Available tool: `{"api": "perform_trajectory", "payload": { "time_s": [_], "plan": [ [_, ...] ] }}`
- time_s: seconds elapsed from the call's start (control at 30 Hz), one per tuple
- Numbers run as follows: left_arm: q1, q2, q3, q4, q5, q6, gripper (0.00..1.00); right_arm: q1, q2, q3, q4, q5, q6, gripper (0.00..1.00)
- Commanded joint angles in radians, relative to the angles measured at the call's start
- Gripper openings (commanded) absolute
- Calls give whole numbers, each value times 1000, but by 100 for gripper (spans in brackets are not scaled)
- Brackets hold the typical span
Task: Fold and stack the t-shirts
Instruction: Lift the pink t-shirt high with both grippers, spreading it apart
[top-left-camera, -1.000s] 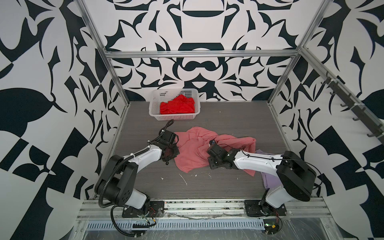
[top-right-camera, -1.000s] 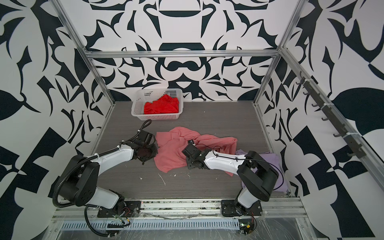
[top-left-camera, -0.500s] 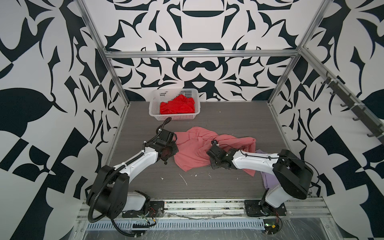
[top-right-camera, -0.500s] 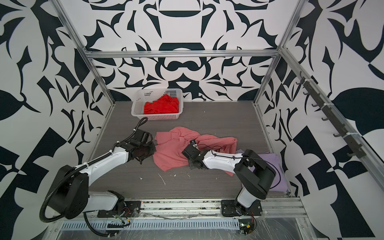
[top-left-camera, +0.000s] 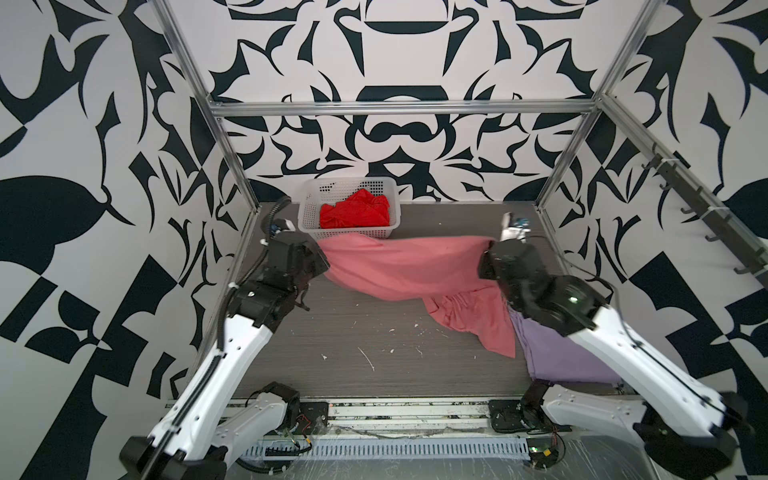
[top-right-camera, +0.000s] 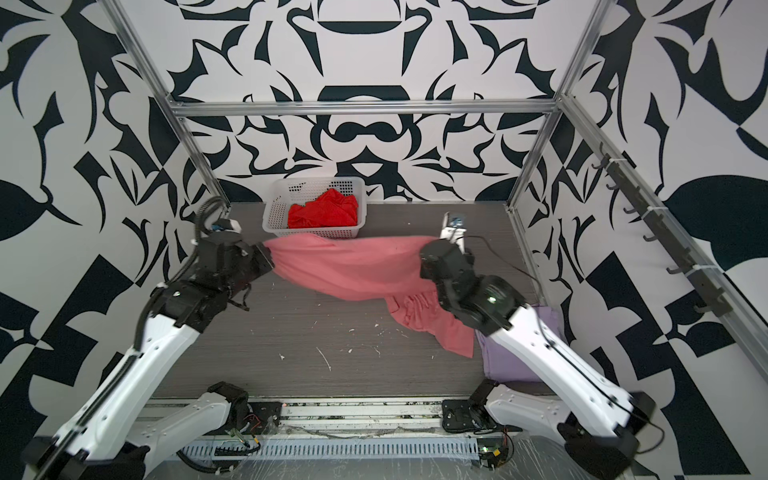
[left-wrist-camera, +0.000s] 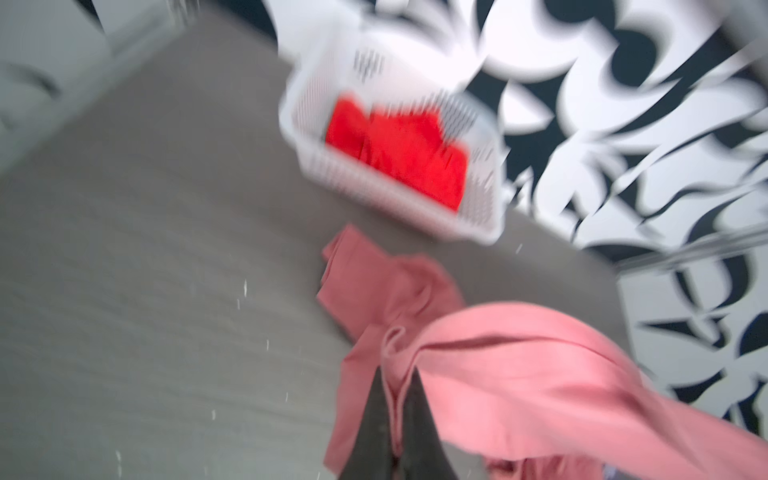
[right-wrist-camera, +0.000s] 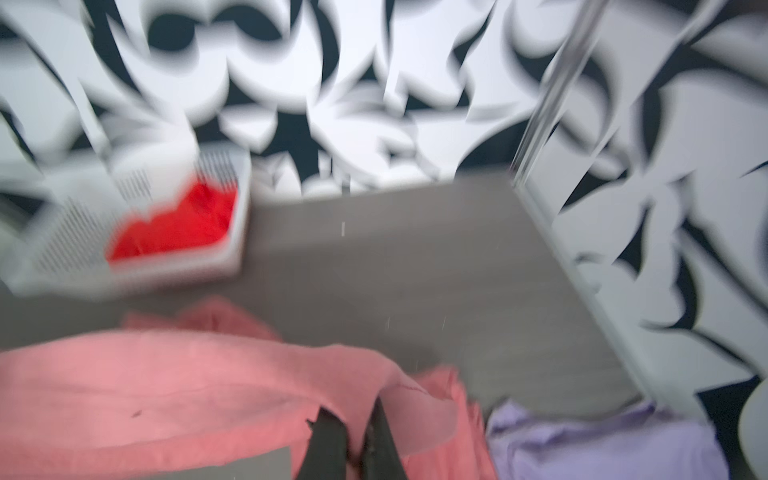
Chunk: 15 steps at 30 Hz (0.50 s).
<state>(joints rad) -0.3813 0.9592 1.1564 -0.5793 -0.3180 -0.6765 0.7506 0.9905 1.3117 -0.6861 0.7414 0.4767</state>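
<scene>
The table (top-left-camera: 332, 332) was dark grey woodgrain, dotted with white flecks (top-left-camera: 368, 359). Black-and-white patterned walls (top-left-camera: 395, 137) and a silver frame (top-left-camera: 399, 109) boxed it in, with a hook rail (top-left-camera: 706, 224) down the right side. At the back sat the basket (top-left-camera: 309, 210), the red shirt (top-left-camera: 353, 212) crumpled inside. And there was the pink shirt (top-left-camera: 399, 266), up in the air, strung between the two arms and sagging in the middle! Its loose folds hung low on the right, beside the lavender shirt (top-left-camera: 552, 361); whether they touched the table was not clear. The lavender shirt lay flat at the front right, partly under the right arm. The left gripper (left-wrist-camera: 397, 376) was pinched tight on a pink hem, and the right gripper (right-wrist-camera: 353, 415) was clamped on the far end of the same shirt. In both top views the fingertips were hidden behind wrists and cloth. Both wrist views were smeared with blur, so the basket's lattice and the cloth seams were hard to read.
</scene>
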Motion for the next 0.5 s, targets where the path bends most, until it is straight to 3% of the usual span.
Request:
{"api": "perform_trajectory", "payload": {
  "time_s": [0.0, 0.2, 0.47],
  "plan": [
    [13, -37, 134, -97, -134, 133, 0, 0, -51, 121, 76, 141, -210, 0],
    [13, -64, 338, -70, -135, 228, 0, 0, -40, 352, 184, 96, -423, 0],
    [13, -59, 549, 58, -29, 333, 0, 0, 37, 543, 297, -89, -600, 0]
  ]
}}
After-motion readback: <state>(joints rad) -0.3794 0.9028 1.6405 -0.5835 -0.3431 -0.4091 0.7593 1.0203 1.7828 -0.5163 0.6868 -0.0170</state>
